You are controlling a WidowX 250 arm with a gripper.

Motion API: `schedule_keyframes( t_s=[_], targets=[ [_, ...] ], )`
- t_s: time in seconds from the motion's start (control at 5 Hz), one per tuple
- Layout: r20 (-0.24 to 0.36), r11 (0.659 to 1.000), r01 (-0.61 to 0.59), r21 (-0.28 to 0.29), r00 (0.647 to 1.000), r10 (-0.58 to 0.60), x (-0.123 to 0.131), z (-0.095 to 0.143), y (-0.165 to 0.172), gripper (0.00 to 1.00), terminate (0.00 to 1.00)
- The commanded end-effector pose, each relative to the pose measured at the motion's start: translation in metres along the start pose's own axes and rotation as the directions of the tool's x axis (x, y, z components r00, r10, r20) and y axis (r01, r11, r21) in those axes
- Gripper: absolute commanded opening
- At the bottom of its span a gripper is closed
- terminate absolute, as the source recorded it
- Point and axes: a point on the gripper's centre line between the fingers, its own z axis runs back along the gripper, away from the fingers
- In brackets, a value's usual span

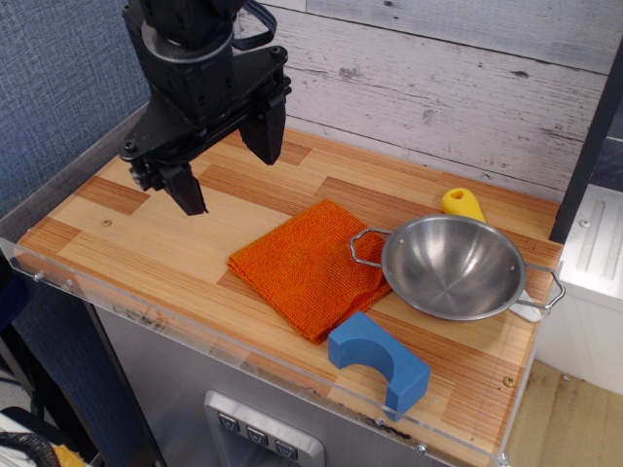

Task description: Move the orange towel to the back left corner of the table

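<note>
The orange towel lies flat and folded near the middle of the wood plank table, its right edge touching the steel bowl. My black gripper hangs above the table's back left part, up and to the left of the towel. Its two fingers are spread wide apart and hold nothing. It does not touch the towel.
A steel bowl with wire handles stands right of the towel. A small yellow object sits behind the bowl. A blue arch-shaped block lies near the front edge. A clear acrylic rim runs along the table's edge.
</note>
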Motion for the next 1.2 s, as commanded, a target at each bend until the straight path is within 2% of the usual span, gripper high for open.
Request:
schedule_keyframes(
  t_s=[0.0, 0.4, 0.6, 0.8, 1.0],
  targets=[
    [0.000, 1.000, 0.000, 0.000, 1.000, 0.000, 0.000, 0.000, 0.000, 1.00, 0.00],
    [-0.026, 1.000, -0.004, -0.008, 1.000, 0.004, 0.009, -0.010, -0.044, 1.00, 0.00],
    [-0.047, 1.000, 0.018, 0.010, 0.999, -0.018, 0.004, -0.023, -0.061, 1.00, 0.00],
    [-0.097, 0.998, 0.028, 0.050, 0.995, -0.023, -0.004, -0.042, -0.058, 1.00, 0.00],
    [-0.110, 0.994, 0.052, 0.095, 0.993, -0.041, -0.014, -0.062, -0.049, 1.00, 0.00]
  ],
)
